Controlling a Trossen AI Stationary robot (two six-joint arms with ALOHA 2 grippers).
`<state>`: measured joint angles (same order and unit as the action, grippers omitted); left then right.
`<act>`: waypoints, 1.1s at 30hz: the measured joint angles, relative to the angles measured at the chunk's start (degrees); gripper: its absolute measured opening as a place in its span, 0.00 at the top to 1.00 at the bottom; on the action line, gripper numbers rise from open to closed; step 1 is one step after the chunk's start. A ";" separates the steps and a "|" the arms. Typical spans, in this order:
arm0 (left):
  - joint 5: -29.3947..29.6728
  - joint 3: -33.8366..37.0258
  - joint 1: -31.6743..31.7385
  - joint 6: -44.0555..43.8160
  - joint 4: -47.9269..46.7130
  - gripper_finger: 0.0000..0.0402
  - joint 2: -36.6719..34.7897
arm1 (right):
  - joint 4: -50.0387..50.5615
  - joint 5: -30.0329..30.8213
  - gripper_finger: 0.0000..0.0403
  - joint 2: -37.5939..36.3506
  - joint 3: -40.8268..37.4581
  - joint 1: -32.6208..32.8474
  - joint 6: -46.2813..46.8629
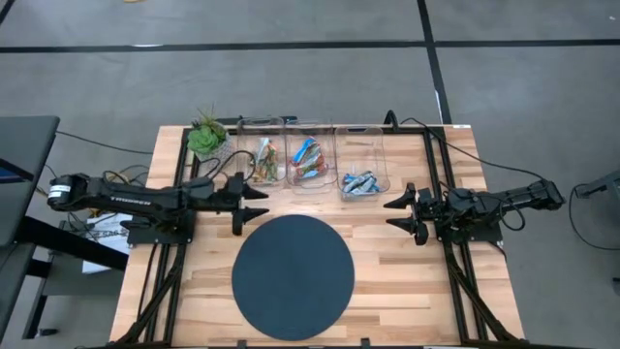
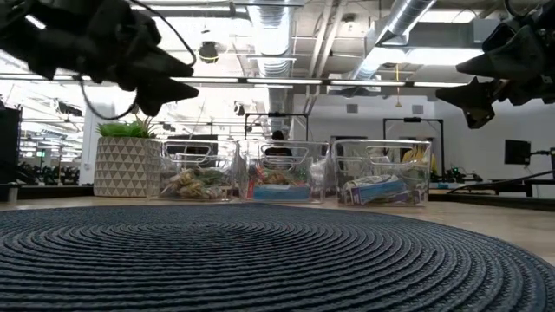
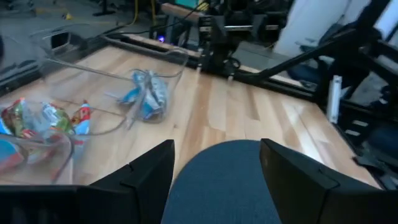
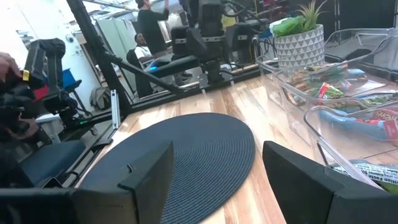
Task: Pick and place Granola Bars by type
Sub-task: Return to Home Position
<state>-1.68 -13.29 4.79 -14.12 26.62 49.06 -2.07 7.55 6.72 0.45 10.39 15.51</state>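
High view: the left gripper [image 1: 260, 204] hangs at 10 o'clock of the round mat [image 1: 294, 276] and the right gripper [image 1: 389, 214] at 2 o'clock. Both have their fingers spread wide and hold nothing. Three clear containers stand in a row on the wooden table [image 1: 407, 281] at 12 o'clock of the mat. The left bin [image 1: 247, 136] contains the tan bars [image 1: 264, 165], the middle bin [image 1: 310, 129] the red-and-blue bars [image 1: 308, 165], and the right bin [image 1: 363, 145] the blue-and-silver bars [image 1: 360, 183]. A potted plant [image 1: 205, 137] sits at 9 o'clock of the left bin. Low view: both grippers hang above the table, clear of the mat, and the bins stand side by side beyond it. Left wrist view: the fingers [image 3: 146, 174] stand apart with only the mat showing between them. Right wrist view: the fingers [image 4: 149, 171] stand equally apart, with nothing gripped.
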 joint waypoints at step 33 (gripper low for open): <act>1.62 9.59 -5.26 13.54 -26.76 0.43 -40.63 | 0.00 -0.02 0.40 0.00 0.01 0.01 0.01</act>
<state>-0.07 -3.70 -0.47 -0.58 -0.15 8.43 -2.07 7.53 6.72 0.46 10.40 15.52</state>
